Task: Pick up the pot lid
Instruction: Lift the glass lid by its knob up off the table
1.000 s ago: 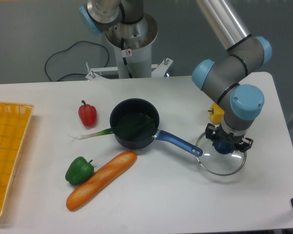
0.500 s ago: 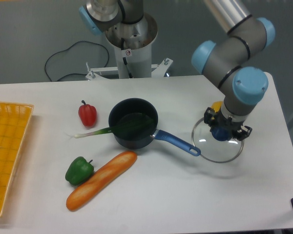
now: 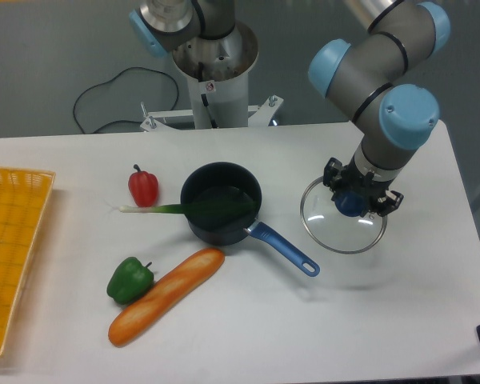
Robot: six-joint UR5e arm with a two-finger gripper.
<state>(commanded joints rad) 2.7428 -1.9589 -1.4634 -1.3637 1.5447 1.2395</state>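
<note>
Pinching the blue knob [image 3: 352, 203] of the pot lid [image 3: 324, 224], the gripper [image 3: 360, 190] is held partly open, its two fingers spread only as far as the knob between them. The clear lid is carried beneath the fingertips, to the right of the black pan [image 3: 194, 190]; its rim is raised off the surface [image 3: 320, 336]. The gripper is reached down by the robot arm [image 3: 420, 24] from the upper right of the pan.

The pan's blue handle [image 3: 286, 251] is pointed toward the lower right, its end near the lid's near rim. Across the pan is laid a long green vegetable [image 3: 216, 210], its pale, thin end stuck out past the left rim. To the left of the pan a red pepper [image 3: 143, 189] is seen, and at the pan's lower left a green pepper [image 3: 130, 281] is placed. Just beside the green pepper, below the pan, a long orange-brown item [image 3: 166, 296] is laid at a slant. Well apart from the pan, at the far left, part of a yellow crate [image 3: 8, 240] is shown. Behind the pan, a black cable [image 3: 104, 74] is looped.
</note>
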